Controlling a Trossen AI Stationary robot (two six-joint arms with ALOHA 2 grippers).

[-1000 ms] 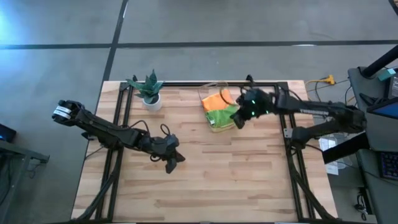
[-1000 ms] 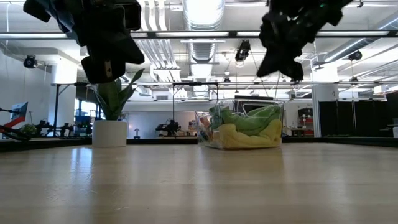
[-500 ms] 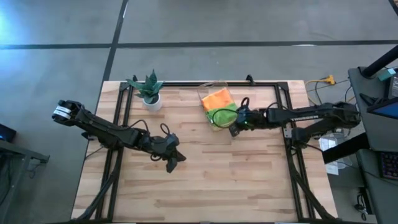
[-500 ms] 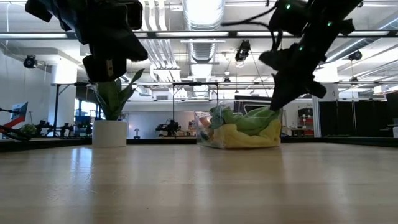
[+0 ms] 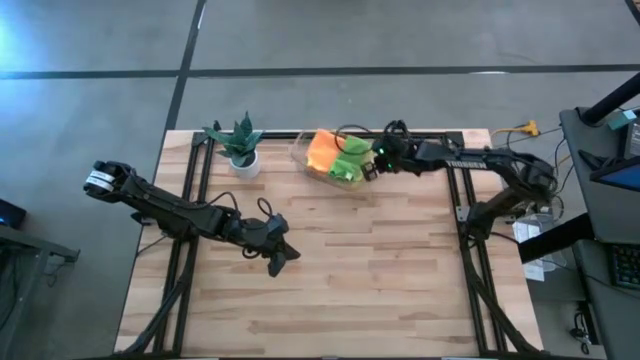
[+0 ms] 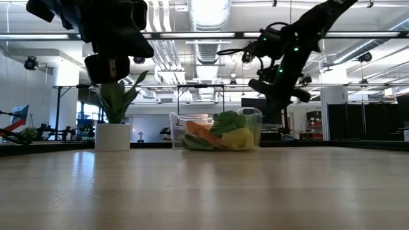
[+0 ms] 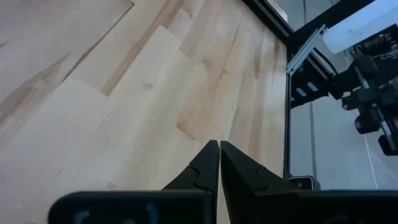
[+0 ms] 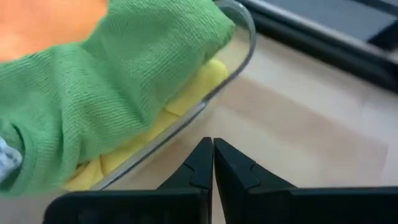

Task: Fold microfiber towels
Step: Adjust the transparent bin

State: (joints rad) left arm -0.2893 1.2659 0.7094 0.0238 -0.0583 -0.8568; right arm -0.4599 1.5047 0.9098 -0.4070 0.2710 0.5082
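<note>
Light wooden table (image 5: 340,280) with a black frame along its edges. Small green potted plant (image 5: 240,145) in a white pot near the 11 o'clock corner, upright. Clear plastic bin (image 5: 303,160) near the 12 o'clock edge, a little apart from the plant, tilted on the high view; curved rim (image 8: 245,37) close up in the right wrist view. Grey floor (image 5: 100,50) around. Ceiling ducts and lights (image 6: 208,13) in the room behind.

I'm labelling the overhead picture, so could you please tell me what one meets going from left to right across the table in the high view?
Potted plant → left gripper, shut, over bare wood → clear bin of microfiber towels → right gripper, shut, at the bin's right side.
</note>
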